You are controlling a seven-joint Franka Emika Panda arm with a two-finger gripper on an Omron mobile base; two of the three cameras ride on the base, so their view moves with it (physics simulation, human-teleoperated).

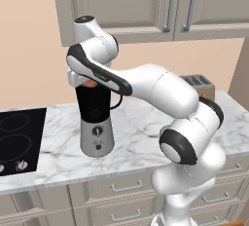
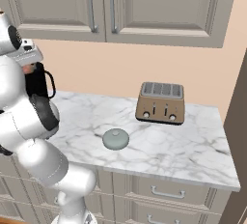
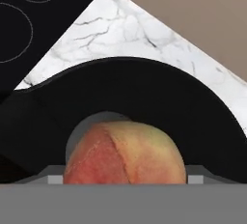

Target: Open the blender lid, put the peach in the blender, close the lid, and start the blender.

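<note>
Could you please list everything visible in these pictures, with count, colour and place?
blender: one, black jar on silver base, on the counter beside the cooktop
peach: one, orange-red, at the gripper, over the jar's open mouth
blender lid: one, grey-green, lying on the counter in front of the toaster
toaster: one, bronze, by the wall
cooktop: one, black, left end of counter
counter: one, white marble
wall cabinets: grey, above
drawers: grey, under the counter
gripper: one, above the jar; whether it grips the peach is unclear
</note>
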